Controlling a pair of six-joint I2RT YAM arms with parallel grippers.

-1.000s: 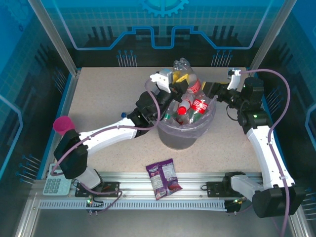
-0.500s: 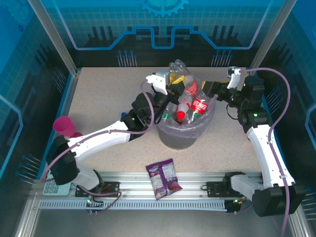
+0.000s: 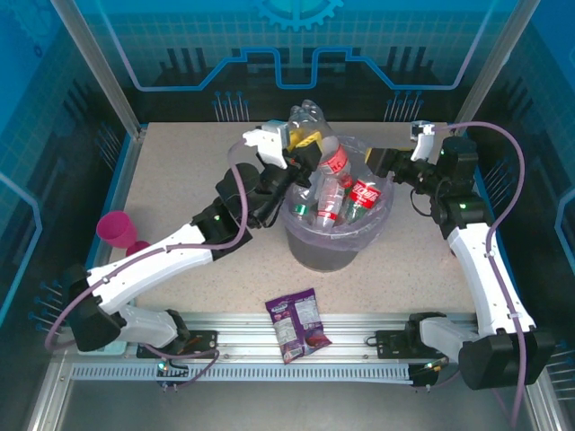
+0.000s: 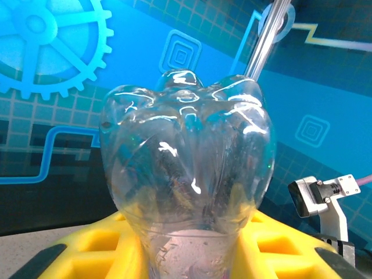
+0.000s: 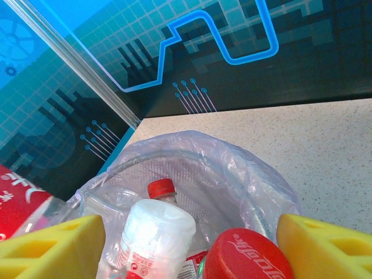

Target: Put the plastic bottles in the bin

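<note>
Change over the last second: left pincer is now further left and back, and the left arm is stretched longer across the worktop. It stays clamped on the bottle, close to the base. The bottle is tipped base-up over the bin far-left rim, label end angling down into the pile. It's over the bin, so my read is that only the release is left for this one.

Right pincer hasn't moved. It sits at the right rim with jaws partly apart, and I see nothing gripped.

Several bottles are already inside, so the bin looks near full.

View differences:
- Left wrist shows the grip: clear base clamped between the yellow pads.
- Right wrist looks into the liner: a red cap sits low between its pads. Contact there is unclear.
- Top view gives the bottle's position over the rim and the packet near the front edge.
</note>
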